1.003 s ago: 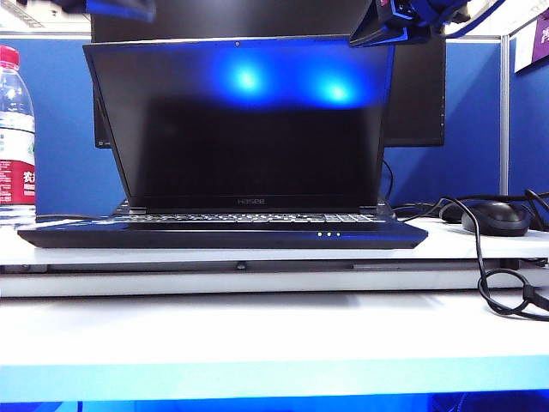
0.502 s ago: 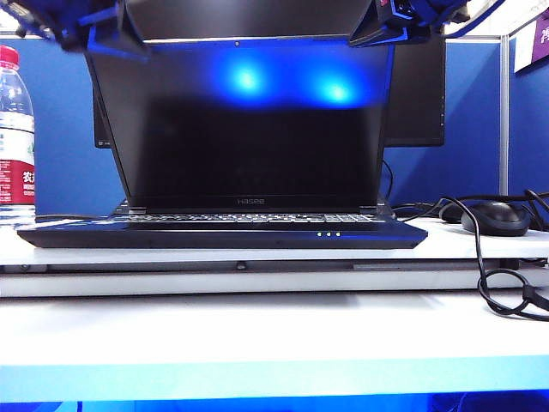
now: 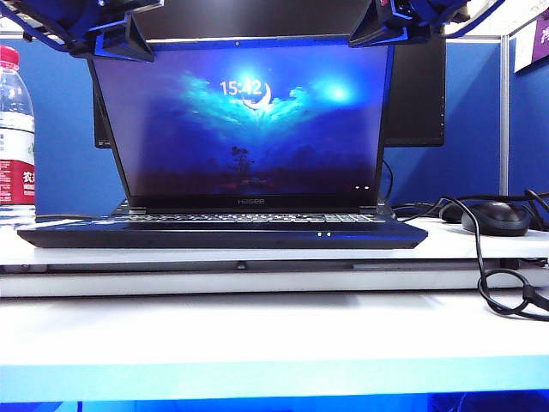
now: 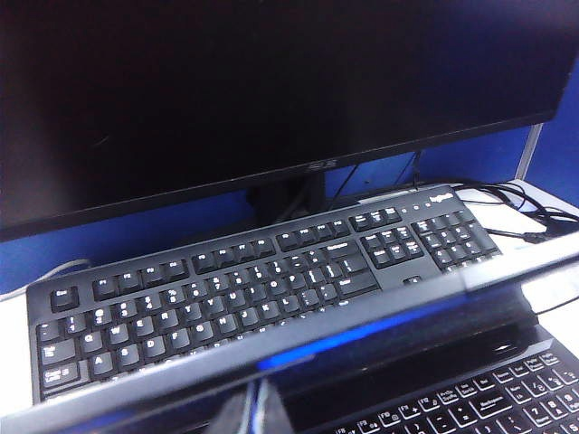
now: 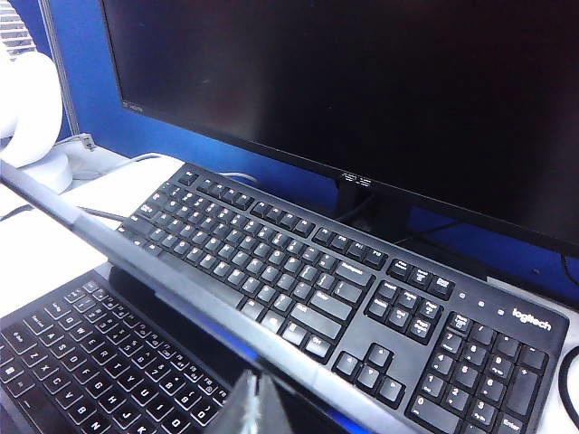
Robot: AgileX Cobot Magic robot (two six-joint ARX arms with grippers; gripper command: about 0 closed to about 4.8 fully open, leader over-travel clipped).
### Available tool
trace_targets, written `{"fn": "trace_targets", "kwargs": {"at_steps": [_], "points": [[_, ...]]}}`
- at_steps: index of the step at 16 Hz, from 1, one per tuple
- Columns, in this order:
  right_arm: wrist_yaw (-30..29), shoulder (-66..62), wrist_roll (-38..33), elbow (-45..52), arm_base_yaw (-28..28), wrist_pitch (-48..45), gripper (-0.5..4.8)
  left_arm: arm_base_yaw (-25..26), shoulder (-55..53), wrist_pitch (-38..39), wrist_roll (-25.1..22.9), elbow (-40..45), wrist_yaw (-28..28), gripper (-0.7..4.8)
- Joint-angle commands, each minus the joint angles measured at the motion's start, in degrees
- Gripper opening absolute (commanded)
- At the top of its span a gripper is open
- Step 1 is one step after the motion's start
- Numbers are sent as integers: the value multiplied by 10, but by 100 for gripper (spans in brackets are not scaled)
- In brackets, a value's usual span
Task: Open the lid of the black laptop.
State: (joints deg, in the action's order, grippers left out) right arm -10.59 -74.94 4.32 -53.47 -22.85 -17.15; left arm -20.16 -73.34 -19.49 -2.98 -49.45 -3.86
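1. Since a second ago my left gripper (image 3: 111, 39) has come down to the lid (image 3: 240, 120)'s upper left corner, and the screen, dark then, now shows a lock picture with a clock.
2. My lid stands raised, tipped slightly back over the black laptop (image 3: 223, 233), which sits on the white desk (image 3: 257, 335) with its front edge toward the exterior camera.
3. My right gripper (image 3: 386, 26) sits at the lid's upper right corner. In each wrist view the lid's top edge (image 4: 298, 334) crosses just ahead of a fingertip (image 5: 249, 402), and both grippers are shut, not pinching the edge.
4. I judge the opening nearly done. To finish well I would press both corners evenly so the panel does not twist, ease it back slowly, and stop before the hinge binds or the base lifts.
5. Behind the lid lie a separate keyboard (image 4: 262, 280) and a monitor (image 4: 271, 90); a bottle (image 3: 15, 129) stands left of the laptop, a mouse (image 3: 496, 219) and cables (image 3: 493, 275) to its right.
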Motion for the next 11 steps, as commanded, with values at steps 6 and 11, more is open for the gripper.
{"fn": "trace_targets", "kwargs": {"at_steps": [6, 11], "points": [[15, 6, 5, -10, 3, -61, -1, 0, 1, -62, 0, -5, 17, 25], [15, 6, 4, -11, 3, -76, -1, 2, 0, -90, -11, -14, 17, 25]]}}
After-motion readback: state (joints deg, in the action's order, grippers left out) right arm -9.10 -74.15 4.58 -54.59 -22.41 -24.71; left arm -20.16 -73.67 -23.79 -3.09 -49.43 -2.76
